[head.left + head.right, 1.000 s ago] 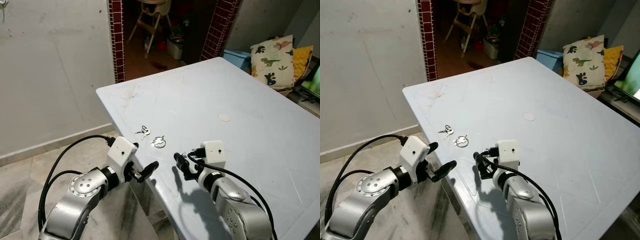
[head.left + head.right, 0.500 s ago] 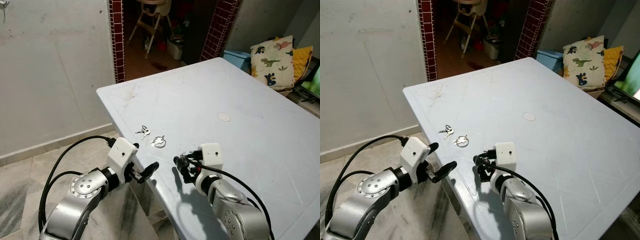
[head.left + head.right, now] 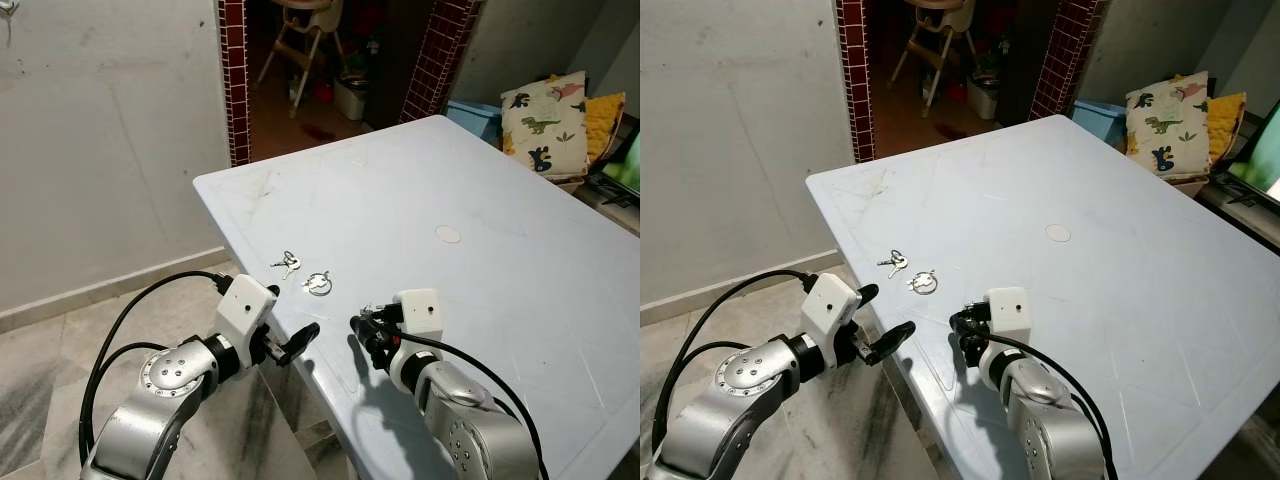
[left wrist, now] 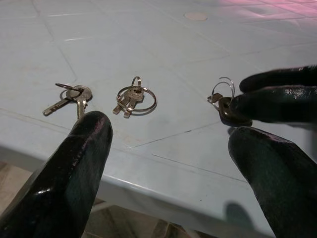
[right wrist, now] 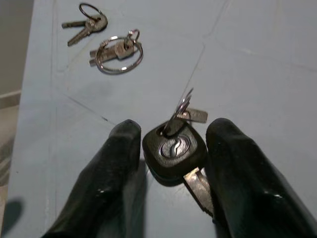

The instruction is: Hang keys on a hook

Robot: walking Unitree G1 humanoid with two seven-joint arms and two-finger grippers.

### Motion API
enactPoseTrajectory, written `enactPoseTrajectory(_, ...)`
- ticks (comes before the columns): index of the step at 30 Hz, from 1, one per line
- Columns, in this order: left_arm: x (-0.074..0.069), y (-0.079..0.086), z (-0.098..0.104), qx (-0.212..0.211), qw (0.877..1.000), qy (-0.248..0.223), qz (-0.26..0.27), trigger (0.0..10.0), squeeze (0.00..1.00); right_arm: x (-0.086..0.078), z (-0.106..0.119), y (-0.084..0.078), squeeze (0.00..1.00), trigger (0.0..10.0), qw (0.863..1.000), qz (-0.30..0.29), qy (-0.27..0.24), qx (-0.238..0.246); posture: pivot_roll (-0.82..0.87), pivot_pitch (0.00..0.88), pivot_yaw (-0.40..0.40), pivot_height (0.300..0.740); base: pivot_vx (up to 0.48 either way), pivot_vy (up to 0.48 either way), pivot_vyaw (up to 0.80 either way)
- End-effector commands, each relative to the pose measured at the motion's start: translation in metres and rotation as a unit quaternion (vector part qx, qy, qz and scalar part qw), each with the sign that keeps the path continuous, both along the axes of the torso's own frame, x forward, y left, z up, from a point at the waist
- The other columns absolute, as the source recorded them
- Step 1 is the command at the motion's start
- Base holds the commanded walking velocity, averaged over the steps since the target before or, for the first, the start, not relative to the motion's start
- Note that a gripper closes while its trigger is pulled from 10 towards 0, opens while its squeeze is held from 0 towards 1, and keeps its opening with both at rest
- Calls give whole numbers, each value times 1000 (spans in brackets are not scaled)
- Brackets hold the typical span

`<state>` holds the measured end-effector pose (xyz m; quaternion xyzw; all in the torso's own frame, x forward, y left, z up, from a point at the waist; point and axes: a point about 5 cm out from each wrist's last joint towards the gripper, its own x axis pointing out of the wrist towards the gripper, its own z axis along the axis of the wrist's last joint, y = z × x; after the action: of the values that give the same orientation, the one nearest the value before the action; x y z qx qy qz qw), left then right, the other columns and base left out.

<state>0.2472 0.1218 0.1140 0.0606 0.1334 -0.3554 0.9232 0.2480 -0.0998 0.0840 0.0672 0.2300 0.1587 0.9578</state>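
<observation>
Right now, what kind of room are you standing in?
Probably a lived-in home, maybe a porch or utility area. A pale blue plastic table stands by a bare plaster wall; a brick-tiled doorway shows a child's high chair beyond, and a dinosaur-print cushion lies at the right.

There are three sets of keys on the table (image 3: pixel 520 260): one pair of small keys (image 3: pixel 288 264) on a little ring, one set on a large round ring (image 3: pixel 318 284), and one car key with a black head (image 5: pixel 174 148). There are two grippers, the left gripper (image 3: pixel 296 342) and the right gripper (image 5: pixel 171 163). One small round white disc (image 3: pixel 448 234) lies on the table.
</observation>
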Motion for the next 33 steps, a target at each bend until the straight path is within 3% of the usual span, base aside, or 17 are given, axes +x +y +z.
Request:
enactPoseTrajectory(1, -1, -3, -3, 4, 1000, 3, -5, 10000, 0, 0, -3, 0, 0, 0, 1000, 1, 2, -6, 116, 0, -112, 740, 0, 0, 0)
enactPoseTrajectory(19, 0, -4, -3, 5, 1000, 2, -4, 10000, 0, 10, -5, 1, 0, 0, 1000, -14, -16, -8, 119, 0, -107, 740, 0, 0, 0)
enactPoseTrajectory(29, 2, -5, -2, 4, 1000, -1, -4, 10000, 0, 20, 13, -19, 0, 0, 995, -56, -85, 2, 112, 0, -106, 740, 0, 0, 0)
enactPoseTrajectory(33, 3, -5, -2, 3, 1000, -1, -3, 10000, 0, 25, 14, -26, 0, 0, 994, -67, -88, -1, 112, 0, -106, 740, 0, 0, 0)
